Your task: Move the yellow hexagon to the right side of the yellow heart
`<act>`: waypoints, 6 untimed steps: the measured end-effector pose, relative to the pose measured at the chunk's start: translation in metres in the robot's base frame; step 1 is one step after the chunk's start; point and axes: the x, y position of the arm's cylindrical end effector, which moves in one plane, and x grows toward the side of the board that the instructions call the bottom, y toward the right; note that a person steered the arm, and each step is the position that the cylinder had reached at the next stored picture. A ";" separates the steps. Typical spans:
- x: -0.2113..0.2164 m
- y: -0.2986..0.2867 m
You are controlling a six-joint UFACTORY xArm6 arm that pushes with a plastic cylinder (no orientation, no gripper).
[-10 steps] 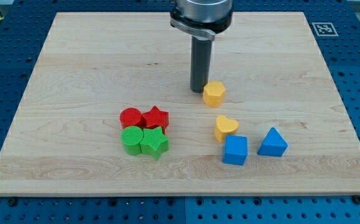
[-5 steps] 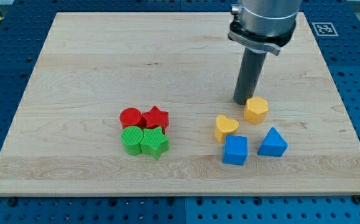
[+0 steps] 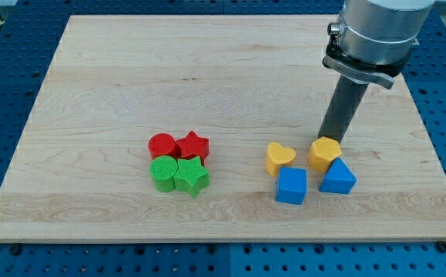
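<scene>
The yellow hexagon lies on the wooden board just right of the yellow heart, with a small gap between them. It touches the top of the blue triangle. My tip stands right behind the hexagon, at its upper edge, touching it. The rod leans up toward the view's top right.
A blue cube sits just below the heart. A cluster at the view's left of centre holds a red cylinder, a red star, a green cylinder and a green star.
My tip has pushed the yellow hexagon from above the heart toward the view's right and bottom. It now lies right of the heart, against the blue triangle.
</scene>
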 end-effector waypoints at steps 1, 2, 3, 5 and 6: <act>0.008 0.010; 0.009 0.013; 0.014 0.013; 0.021 0.013; 0.021 0.006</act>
